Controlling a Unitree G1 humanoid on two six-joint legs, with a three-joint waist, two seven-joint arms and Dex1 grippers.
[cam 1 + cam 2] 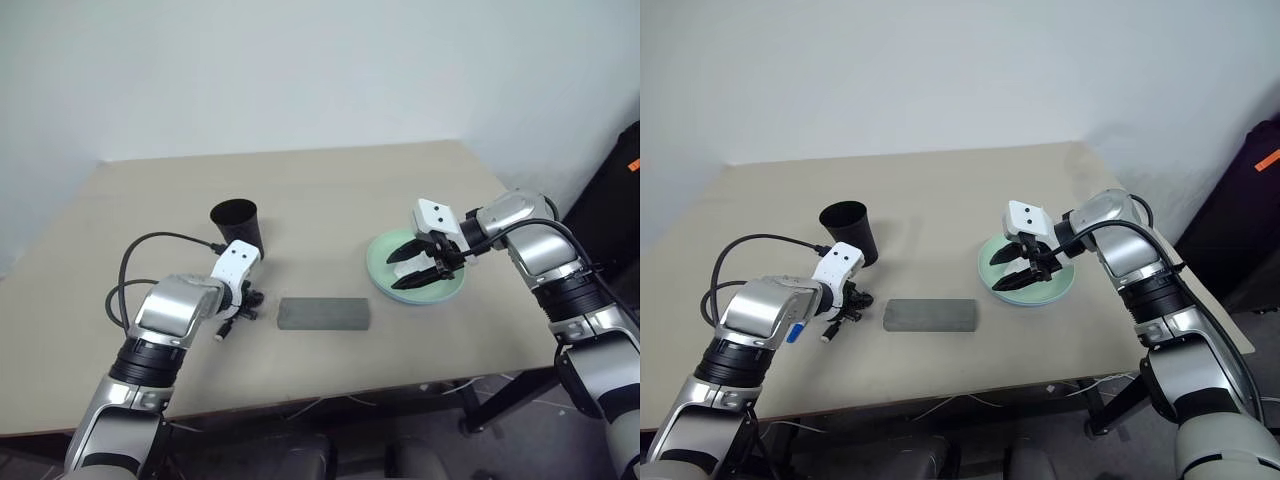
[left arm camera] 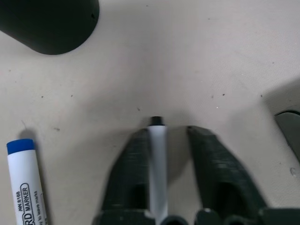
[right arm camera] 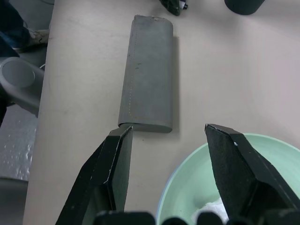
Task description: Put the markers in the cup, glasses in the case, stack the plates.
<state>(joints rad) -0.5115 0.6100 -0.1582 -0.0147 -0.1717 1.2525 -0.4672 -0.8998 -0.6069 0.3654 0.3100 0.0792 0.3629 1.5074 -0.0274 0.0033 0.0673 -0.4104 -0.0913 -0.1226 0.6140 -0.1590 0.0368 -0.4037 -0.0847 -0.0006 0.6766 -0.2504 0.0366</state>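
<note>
My left gripper (image 2: 168,132) is down on the table, its jaws narrowed around the white marker (image 2: 157,164). The marker lies against one finger with a small gap to the other. The blue marker (image 2: 23,183) lies beside it, and the black cup (image 1: 237,225) stands upright just behind. The grey case (image 1: 324,314) lies shut in the middle. My right gripper (image 1: 392,272) hangs open over the mint green plate (image 1: 440,292). In the right wrist view a bluish rim (image 3: 161,201) shows under that plate's edge. The glasses are out of view.
A crumpled white tissue (image 3: 211,208) lies in the green plate under my right fingers. The beige table (image 1: 330,190) ends close in front of the case. A dark bag (image 1: 615,190) stands off the table's right side.
</note>
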